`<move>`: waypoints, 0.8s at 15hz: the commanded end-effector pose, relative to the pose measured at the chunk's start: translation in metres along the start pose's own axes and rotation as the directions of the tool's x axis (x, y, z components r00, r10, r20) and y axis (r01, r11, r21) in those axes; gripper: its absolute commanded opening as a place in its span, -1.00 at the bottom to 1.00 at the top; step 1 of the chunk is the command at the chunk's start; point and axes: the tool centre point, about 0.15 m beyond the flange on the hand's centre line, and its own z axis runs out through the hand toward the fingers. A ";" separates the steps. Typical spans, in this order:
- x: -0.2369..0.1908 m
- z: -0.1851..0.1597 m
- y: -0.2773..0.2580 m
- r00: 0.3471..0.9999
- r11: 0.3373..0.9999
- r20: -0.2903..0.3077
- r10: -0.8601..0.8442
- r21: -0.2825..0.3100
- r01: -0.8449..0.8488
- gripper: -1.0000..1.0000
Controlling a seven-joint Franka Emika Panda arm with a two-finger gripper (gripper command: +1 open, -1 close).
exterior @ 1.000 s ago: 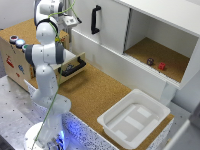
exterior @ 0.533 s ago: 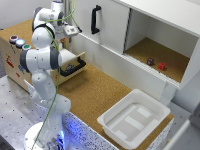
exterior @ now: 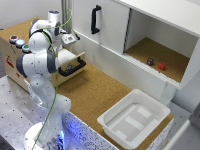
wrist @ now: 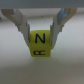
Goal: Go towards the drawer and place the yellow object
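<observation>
Gripping the yellow object [wrist: 39,44], a lettered cube, between my gripper [wrist: 40,31] fingers, arm above the drawer [exterior: 70,64].

We note even, bright indoor light in the exterior view, soft shadow inside the cabinet recess [exterior: 155,52], overall soft focus, wrist view heavily blurred, washed-out upper band.

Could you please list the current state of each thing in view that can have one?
gripper: shut on the yellow object, one finger on either side of it.
yellow object: held off the surface, a cube with black letters, not yet placed.
drawer: pulled open, black handle facing out.
white cabinet door: slid left.
cabinet compartment: open-fronted, two small items inside.
white bin: upright, nothing inside.
</observation>
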 end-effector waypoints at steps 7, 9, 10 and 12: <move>-0.023 -0.022 -0.013 0.998 0.996 -0.060 0.019 -0.090 -0.025 1.00; -0.020 -0.041 -0.014 0.997 0.994 -0.076 0.009 -0.107 -0.017 1.00; -0.018 -0.049 -0.015 0.996 0.993 -0.084 -0.001 -0.114 -0.009 1.00; -0.016 -0.058 -0.017 0.997 0.994 -0.080 -0.020 -0.110 0.011 1.00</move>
